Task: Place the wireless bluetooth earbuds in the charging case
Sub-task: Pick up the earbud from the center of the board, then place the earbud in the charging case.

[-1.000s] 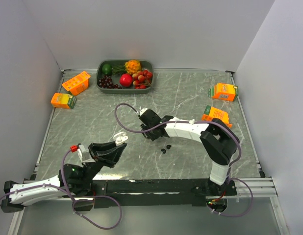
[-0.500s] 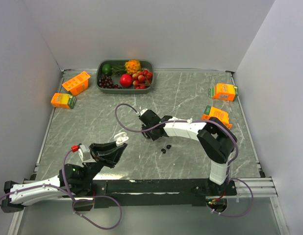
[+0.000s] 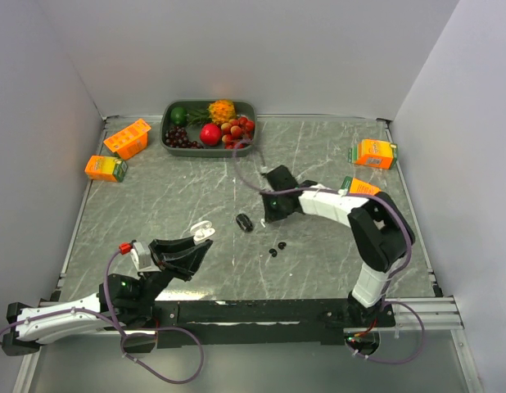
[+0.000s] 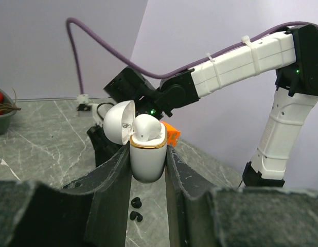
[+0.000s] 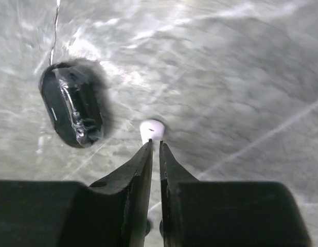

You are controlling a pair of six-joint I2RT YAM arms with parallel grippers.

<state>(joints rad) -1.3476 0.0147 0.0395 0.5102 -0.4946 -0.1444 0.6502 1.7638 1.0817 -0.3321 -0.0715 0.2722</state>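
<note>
My left gripper (image 3: 199, 243) is shut on the open white charging case (image 3: 202, 231), held upright above the table's near left. In the left wrist view the case (image 4: 147, 160) has its lid tipped back and one white earbud (image 4: 147, 127) seated in it. My right gripper (image 3: 271, 210) is at mid-table. In the right wrist view its jaws (image 5: 154, 143) are shut on nothing, just short of a white earbud (image 5: 152, 128) on the table. Two black earbuds (image 3: 277, 248) lie loose on the table, also seen below the case (image 4: 135, 209).
A glossy black oval case (image 3: 245, 222) lies left of my right gripper (image 5: 71, 110). A fruit tray (image 3: 166, 139) stands at the back. Orange cartons lie at the far left (image 3: 127, 137) (image 3: 106, 168) and at the right (image 3: 373, 152) (image 3: 361, 191). Walls close three sides.
My right gripper has moved right and a little back, uncovering the black oval case it was over. The left arm and the white case have not moved.
</note>
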